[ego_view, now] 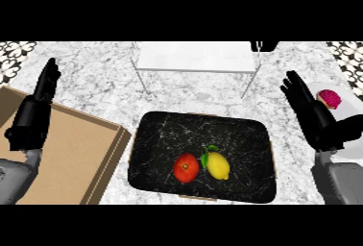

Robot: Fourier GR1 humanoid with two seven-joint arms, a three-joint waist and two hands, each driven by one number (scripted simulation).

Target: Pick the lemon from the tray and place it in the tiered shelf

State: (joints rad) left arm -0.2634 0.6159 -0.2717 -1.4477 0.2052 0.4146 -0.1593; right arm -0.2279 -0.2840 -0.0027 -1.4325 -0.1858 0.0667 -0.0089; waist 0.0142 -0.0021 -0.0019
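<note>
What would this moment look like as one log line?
stage: not started | yellow lemon: on black tray, beside red tomato | left hand: open | right hand: open

The yellow lemon point(218, 166), green leaf at its top, lay on the black tray point(163, 129), well below and left of the right hand's fingers point(292, 89). The white tiered shelf point(196, 60) stood between both hands' fingertips.

You're looking down at a kitchen. The desk point(99, 81) is white marbled stone with patterned tile at its far corners. Fruit lies on a black tray point(163, 129).
</note>
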